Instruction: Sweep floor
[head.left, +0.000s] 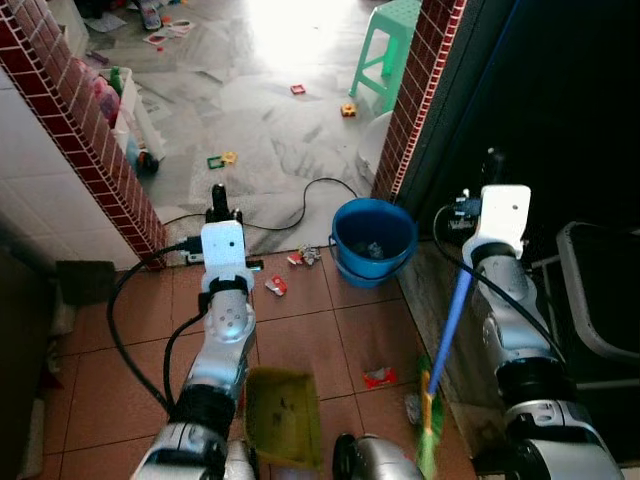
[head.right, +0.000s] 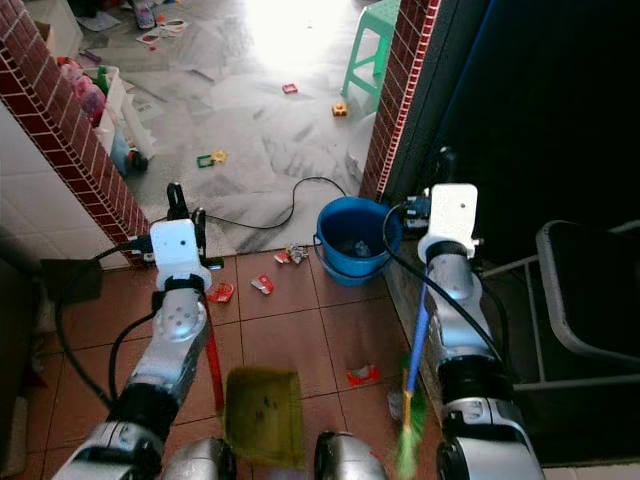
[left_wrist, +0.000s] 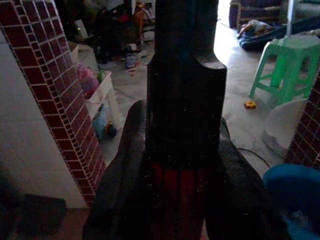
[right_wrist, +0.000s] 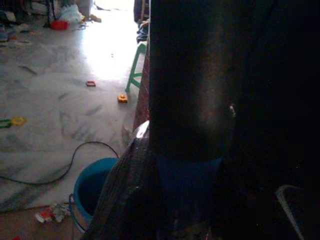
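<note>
Broom (head.left: 452, 320): right pincer (head.left: 490, 165) is gripping its blue handle; shaft is running steeply down to bristles on the floor (head.left: 300, 330). Dustpan (head.left: 283, 415): left pincer (head.left: 219, 200) is clamping its red handle. Red scrap (head.left: 379, 377) is lying between them, nearer the bristles.

A blue-handled broom (head.left: 452, 318) with green bristles stands nearly upright, bristles on the terracotta tile floor (head.left: 330, 330). An olive-yellow plastic dustpan (head.left: 283, 415) with a red handle hangs beside it; red litter scraps (head.left: 379, 377) lie scattered.
</note>
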